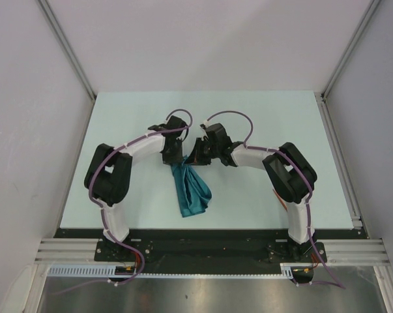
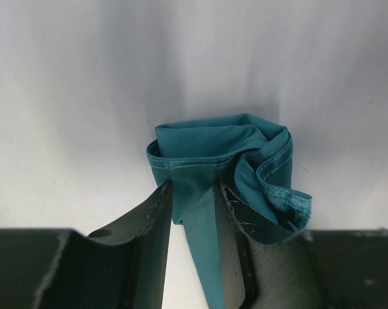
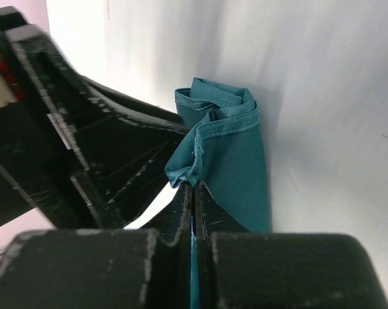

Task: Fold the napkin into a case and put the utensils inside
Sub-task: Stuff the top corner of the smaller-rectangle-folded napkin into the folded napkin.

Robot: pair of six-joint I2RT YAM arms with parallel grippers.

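Napkin (image 1: 191, 189): one, seemingly between two claws (image 2: 194, 193) (image 3: 194, 190)

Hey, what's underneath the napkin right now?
Only the pale table shows around the napkin, which hangs bunched from the right pincer. Whatever lies beneath its crumpled lower end is covered by the cloth.

The napkin (image 1: 191, 190) is plain teal, a dark blue-green with no print, and its stitched hem looks slightly lighter and shinier in the wrist views. The worktop (image 1: 268, 124) is pale mint green, and the walls (image 1: 27, 98) around it are off-white. The left tool (image 1: 172, 155) and right tool (image 1: 197, 154) are matte black with pale scuff marks, on arms (image 1: 141, 147) of white links and black joints trailing purple cables (image 1: 230, 115).
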